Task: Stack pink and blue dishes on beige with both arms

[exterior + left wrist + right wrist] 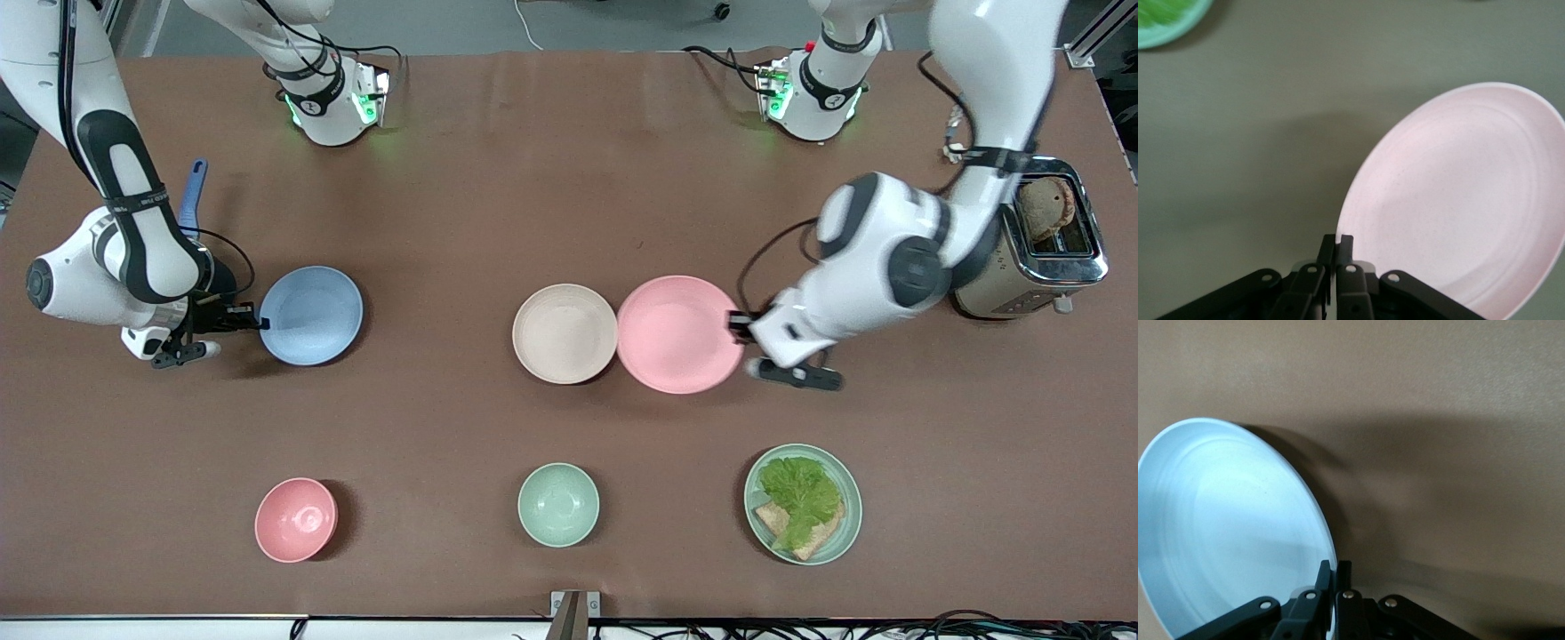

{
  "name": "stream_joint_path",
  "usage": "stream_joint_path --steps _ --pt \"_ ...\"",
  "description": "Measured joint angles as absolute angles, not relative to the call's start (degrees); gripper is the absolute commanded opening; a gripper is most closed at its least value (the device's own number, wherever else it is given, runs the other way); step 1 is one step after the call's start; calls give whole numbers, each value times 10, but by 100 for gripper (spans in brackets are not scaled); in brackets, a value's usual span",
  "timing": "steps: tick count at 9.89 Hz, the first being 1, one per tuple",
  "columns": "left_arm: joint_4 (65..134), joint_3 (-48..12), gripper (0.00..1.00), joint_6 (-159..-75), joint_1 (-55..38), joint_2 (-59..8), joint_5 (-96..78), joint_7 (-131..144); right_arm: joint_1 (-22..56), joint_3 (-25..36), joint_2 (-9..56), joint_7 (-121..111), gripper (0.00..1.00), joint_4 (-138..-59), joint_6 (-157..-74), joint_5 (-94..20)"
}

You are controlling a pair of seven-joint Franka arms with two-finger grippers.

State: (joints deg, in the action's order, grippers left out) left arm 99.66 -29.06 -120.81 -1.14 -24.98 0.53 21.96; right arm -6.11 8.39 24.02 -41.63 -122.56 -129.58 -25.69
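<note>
The pale pink plate (680, 333) is held in the air above the table, near the beige plate (564, 333). My left gripper (736, 324) is shut on the pink plate's rim at the edge toward the left arm's end. In the left wrist view the pink plate (1465, 200) sits tilted, its rim pinched in the left gripper (1336, 243). The light blue plate (311, 316) is toward the right arm's end, with my right gripper (255, 320) shut on its rim. The right wrist view shows the blue plate (1225, 527) still on the table in the right gripper (1336, 570).
Nearer the front camera stand a pink bowl (296, 520), a mint-green bowl (558, 504) and a mint-green plate (853, 511) with lettuce and bread. A toaster (1049, 258) holding bread stands at the left arm's end. A blue handle (193, 196) lies by the right arm.
</note>
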Motion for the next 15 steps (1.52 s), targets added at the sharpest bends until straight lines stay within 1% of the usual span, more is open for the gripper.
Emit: stream_joint_path --steps 1,2,4,5,6,7,9,10,11,12,14,15 --pt "986 -290 0 -1222 -47 -273 31 278 -61 85 240 -414 0 -1214 -1280 -258" --pt "978 -289 0 -1243 -70 -301 47 318 -61 92 239 -405 0 -1187 -1236 -259" --pt "967 -288 0 -1271 -98 -350 61 367 -62 119 234 -368 0 -1092 -1108 -259" --pt "963 -288 0 -1276 -106 -363 63 374 -62 124 229 -334 1 -1051 -1060 -259" --pt "962 -288 0 -1281 -109 -371 63 375 -58 123 225 -293 1 -1026 -1033 -259" --pt "961 -288 3 -1289 -110 -377 63 375 -42 120 224 -250 1 -1015 -1026 -258" --pt "961 -288 24 -1301 -111 -386 63 375 5 102 222 -151 1 -1010 -1030 -259" --pt "960 -288 37 -1302 -111 -389 63 375 16 72 220 -95 1 -1009 -1043 -259" --pt "960 -288 84 -1303 -111 -391 63 375 19 34 214 -35 1 -1008 -1064 -258" --pt "960 -288 100 -1303 -112 -392 63 375 22 -1 210 16 1 -1008 -1081 -258" --pt "944 -287 100 -1304 -106 -389 64 376 23 -62 208 98 1 -1008 -1113 -258" --pt "930 -285 100 -1286 -90 -372 69 376 24 -91 208 131 1 -1009 -1132 -258"
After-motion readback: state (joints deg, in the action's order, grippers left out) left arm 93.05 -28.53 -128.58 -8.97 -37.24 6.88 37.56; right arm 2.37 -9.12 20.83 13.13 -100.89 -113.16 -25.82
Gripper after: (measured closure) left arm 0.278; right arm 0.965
